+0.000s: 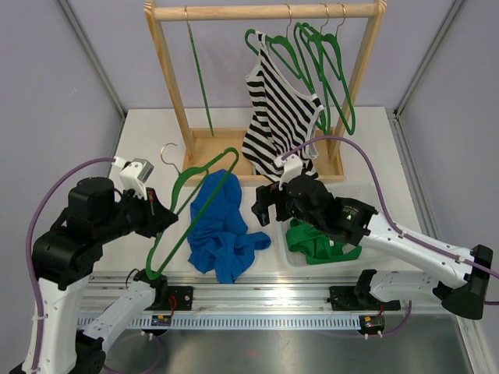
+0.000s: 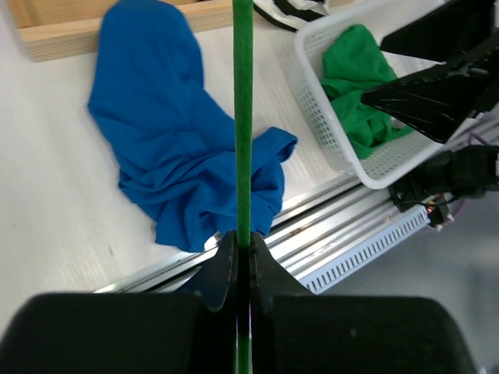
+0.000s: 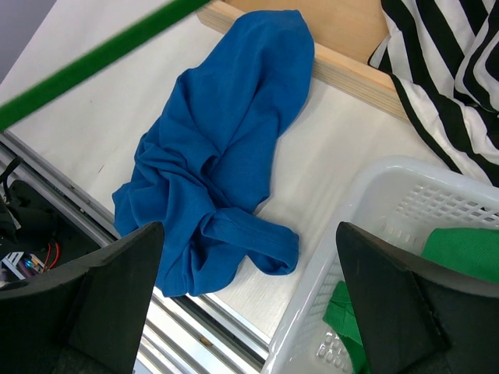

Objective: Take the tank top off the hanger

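A blue tank top (image 1: 222, 230) lies crumpled on the white table, also in the left wrist view (image 2: 179, 148) and the right wrist view (image 3: 218, 156). My left gripper (image 1: 160, 214) is shut on the bar of a green hanger (image 1: 204, 164) and holds it tilted above the table. The bar (image 2: 243, 117) runs straight out from between the jaws (image 2: 243, 241), over the blue cloth. In the right wrist view the hanger (image 3: 86, 66) is above the cloth and apart from it. My right gripper (image 1: 265, 206) is open and empty (image 3: 249, 226), over the tank top's right edge.
A white basket (image 1: 366, 195) holding a green garment (image 1: 316, 241) stands at the right, under my right arm. A wooden rack (image 1: 175, 86) at the back holds a black-and-white striped top (image 1: 277, 117) and several green hangers. A metal rail (image 1: 257, 300) runs along the near edge.
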Robot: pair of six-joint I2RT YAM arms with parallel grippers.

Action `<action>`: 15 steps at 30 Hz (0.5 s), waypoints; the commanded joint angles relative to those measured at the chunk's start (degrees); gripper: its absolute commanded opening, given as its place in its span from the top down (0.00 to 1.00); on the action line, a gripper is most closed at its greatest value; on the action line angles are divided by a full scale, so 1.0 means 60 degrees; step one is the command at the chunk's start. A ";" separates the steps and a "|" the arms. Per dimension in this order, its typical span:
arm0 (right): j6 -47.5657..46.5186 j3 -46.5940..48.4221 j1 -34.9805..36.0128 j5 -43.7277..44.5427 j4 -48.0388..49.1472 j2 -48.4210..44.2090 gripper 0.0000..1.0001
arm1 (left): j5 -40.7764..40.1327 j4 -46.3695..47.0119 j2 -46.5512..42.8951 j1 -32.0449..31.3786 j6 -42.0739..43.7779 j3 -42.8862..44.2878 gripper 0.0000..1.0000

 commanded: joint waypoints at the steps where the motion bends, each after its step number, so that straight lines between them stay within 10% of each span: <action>1: -0.0082 0.0101 0.0047 0.0375 0.0019 -0.0384 0.00 | 0.1890 0.1026 0.0342 -0.0200 0.0373 0.0087 1.00; 15: -0.0038 0.0042 0.0033 0.0623 -0.0333 -0.0969 0.00 | 0.2347 0.3369 0.1601 -0.0348 -0.0709 0.1874 1.00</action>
